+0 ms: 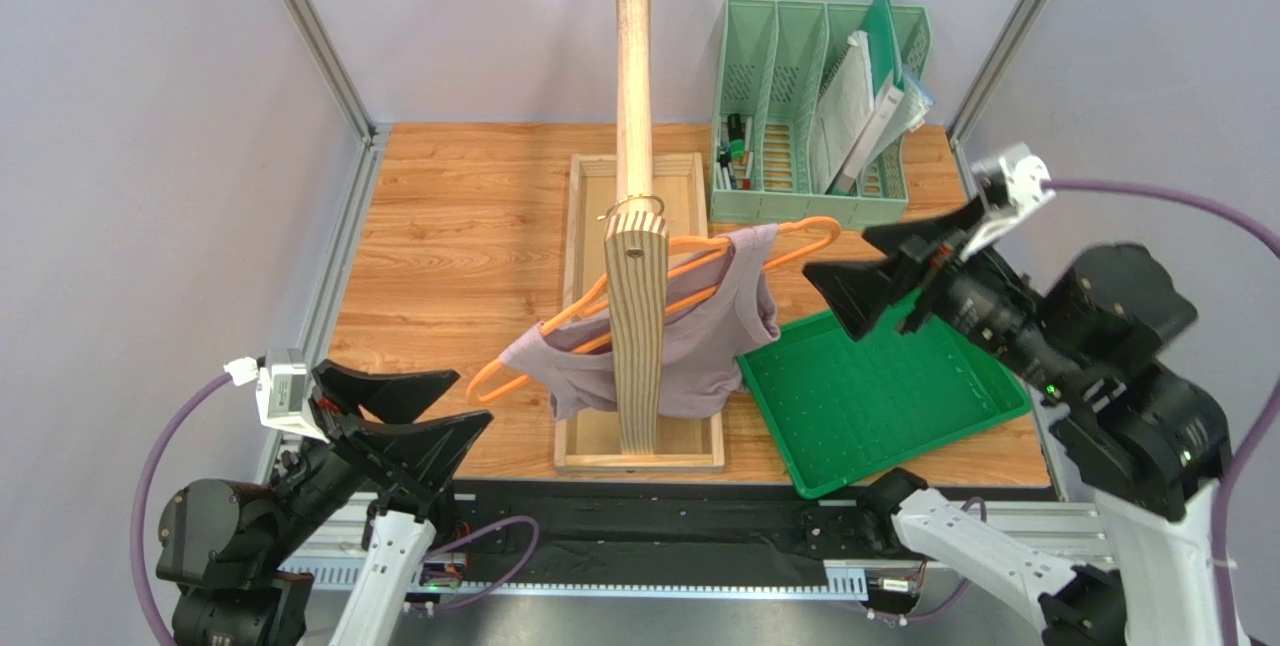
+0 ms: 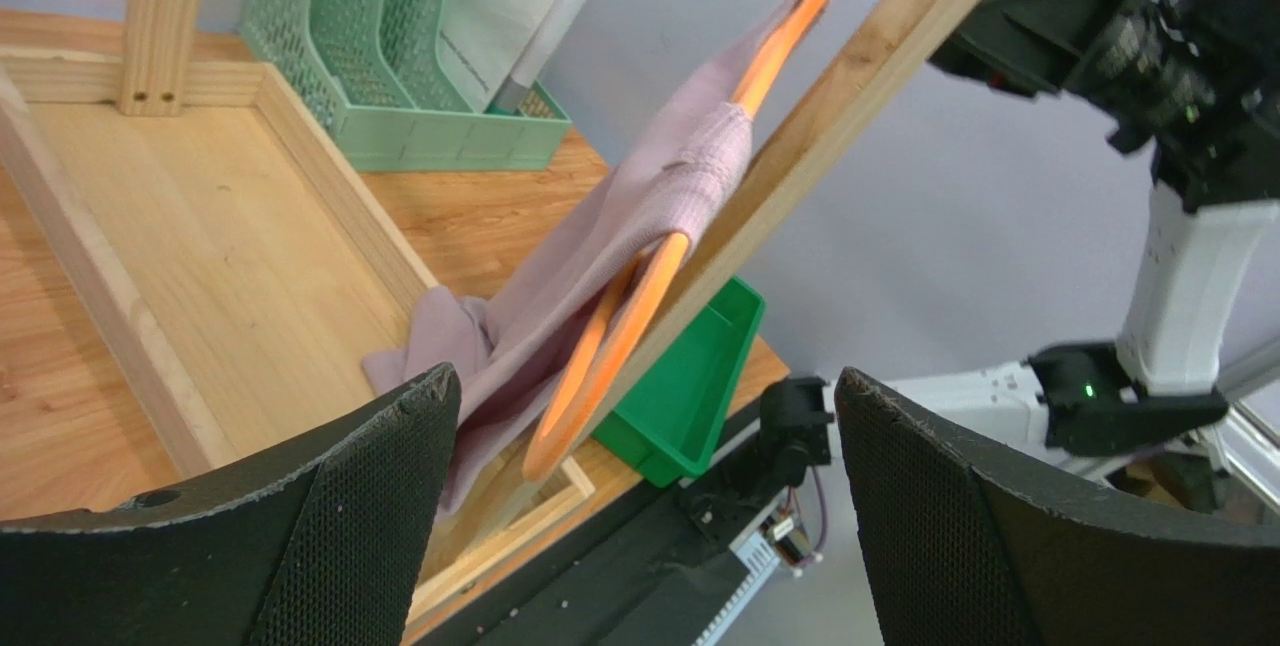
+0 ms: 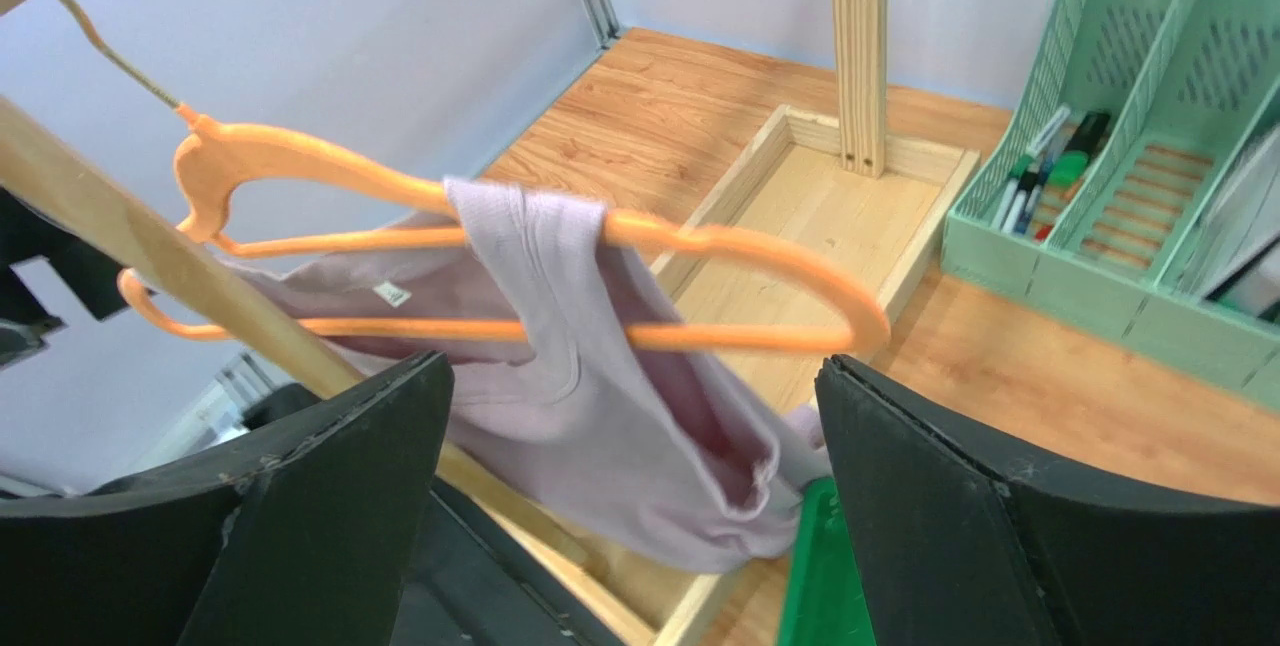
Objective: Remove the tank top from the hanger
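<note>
The orange hanger hangs by its brass-coloured hook on the wooden stand's arm. The lavender-grey tank top drapes from the hanger, partly hidden behind the arm. My right gripper is open and empty, just right of the hanger's right end. In the right wrist view the hanger and tank top lie ahead of the open gripper. My left gripper is open and empty, just below-left of the hanger's left end. In the left wrist view the tank top and hanger sit ahead of the open gripper.
A green tray lies right of the stand. A mint file organiser with pens and papers stands at the back right. The stand's wooden base box and upright pole occupy the middle. Metal frame posts rise at both back corners.
</note>
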You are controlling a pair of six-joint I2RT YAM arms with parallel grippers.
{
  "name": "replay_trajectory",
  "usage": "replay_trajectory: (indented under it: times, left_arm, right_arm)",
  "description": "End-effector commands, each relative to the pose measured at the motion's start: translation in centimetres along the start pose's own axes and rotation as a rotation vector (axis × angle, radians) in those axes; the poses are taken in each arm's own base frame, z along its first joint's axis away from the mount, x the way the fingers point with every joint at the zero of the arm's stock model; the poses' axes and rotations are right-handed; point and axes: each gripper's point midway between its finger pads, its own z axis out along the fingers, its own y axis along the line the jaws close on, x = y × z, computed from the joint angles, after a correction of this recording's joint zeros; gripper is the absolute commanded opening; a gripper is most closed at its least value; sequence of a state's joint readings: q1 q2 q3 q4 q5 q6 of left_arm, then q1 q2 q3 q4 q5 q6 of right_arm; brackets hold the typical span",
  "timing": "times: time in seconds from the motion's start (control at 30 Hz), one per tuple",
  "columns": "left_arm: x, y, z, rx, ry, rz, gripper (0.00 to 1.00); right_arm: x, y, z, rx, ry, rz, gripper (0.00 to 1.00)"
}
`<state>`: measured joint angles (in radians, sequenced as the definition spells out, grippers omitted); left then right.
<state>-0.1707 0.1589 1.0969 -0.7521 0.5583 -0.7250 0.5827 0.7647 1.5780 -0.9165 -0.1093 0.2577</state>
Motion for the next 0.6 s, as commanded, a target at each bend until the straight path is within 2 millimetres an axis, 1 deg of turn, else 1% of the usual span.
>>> replay_trajectory:
  times: [0.0, 0.03, 0.07, 0.1, 0.13, 0.2, 0.23, 0.27, 0.3, 0.37, 0.43, 0.47, 0.57]
  left_arm:
    - [0.0, -2.2, -0.5, 0.105, 0.031, 0.057, 0.98]
    - [0.0, -2.2, -0.5, 0.108, 0.037, 0.057, 0.98]
    - [-0.1, -2.3, -0.4, 0.116, 0.039, 0.058, 0.98]
    - [-0.1, -2.3, -0.4, 0.118, 0.041, 0.058, 0.98]
    - [0.0, -2.4, -0.4, 0.124, 0.046, 0.059, 0.98]
    - [-0.1, -2.7, -0.4, 0.135, 0.047, 0.065, 0.98]
    - [0.0, -2.8, -0.5, 0.143, 0.054, 0.066, 0.98]
    - [0.0, -2.8, -0.5, 0.145, 0.054, 0.069, 0.98]
    - [0.0, -2.9, -0.6, 0.152, 0.054, 0.078, 0.98]
    - [0.0, -2.9, -0.6, 0.156, 0.059, 0.085, 0.98]
    - [0.0, -3.0, -0.6, 0.155, 0.059, 0.096, 0.98]
    - [-0.1, -3.0, -0.6, 0.157, 0.059, 0.099, 0.98]
    - [-0.2, -3.2, -0.7, 0.163, 0.063, 0.111, 0.98]
  right_arm:
    - [-1.2, 2.0, 3.1, -0.141, 0.083, -0.183, 0.97]
    - [-1.1, 2.5, 3.4, -0.178, 0.098, -0.210, 0.95]
    - [-1.0, 2.7, 3.8, -0.214, 0.107, -0.276, 0.95]
    - [-0.9, 3.5, 4.0, -0.268, 0.114, -0.298, 0.94]
    - [-0.9, 3.8, 4.3, -0.294, 0.116, -0.316, 0.94]
    - [-1.3, 5.2, 4.0, -0.383, 0.095, -0.359, 0.93]
    - [-1.2, 5.7, 4.4, -0.420, 0.101, -0.363, 0.93]
    - [-1.2, 7.2, 4.0, -0.517, 0.094, -0.370, 0.91]
    - [-1.3, 7.9, 4.0, -0.565, 0.089, -0.388, 0.89]
    - [-1.0, 8.9, 4.1, -0.650, 0.097, -0.398, 0.87]
    - [-1.1, 9.2, 4.5, -0.678, 0.097, -0.412, 0.84]
    - [-0.9, 9.7, 4.2, -0.716, 0.101, -0.413, 0.81]
    - [-0.9, 10.8, 3.9, -0.802, 0.093, -0.416, 0.77]
